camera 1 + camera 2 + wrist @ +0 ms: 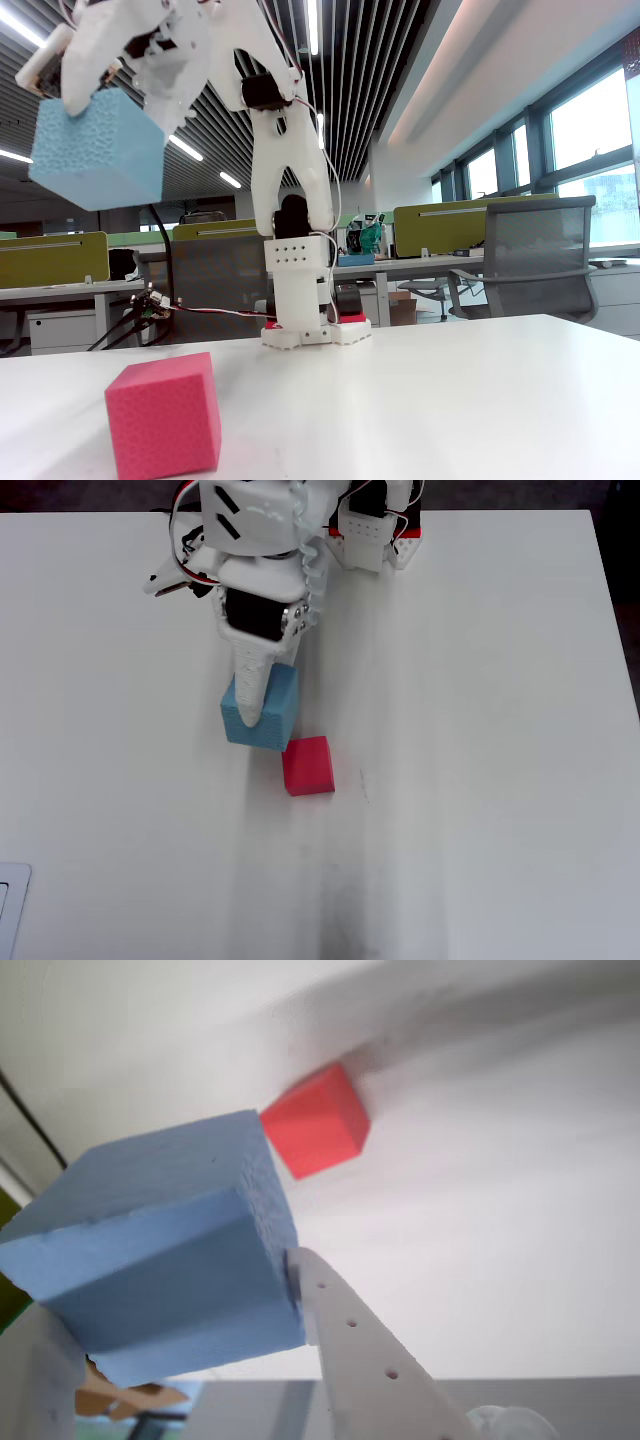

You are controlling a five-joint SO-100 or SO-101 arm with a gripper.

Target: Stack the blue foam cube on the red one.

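Blue foam cube aloft in pincer, red one below.

The blue cube is light sky-blue with a fine pitted, sponge-like texture. The red cube is pinkish-red, also finely pitted; in the wrist view it reads as a flatter coral red. The arm and gripper are white plastic with black parts. The table is plain white.
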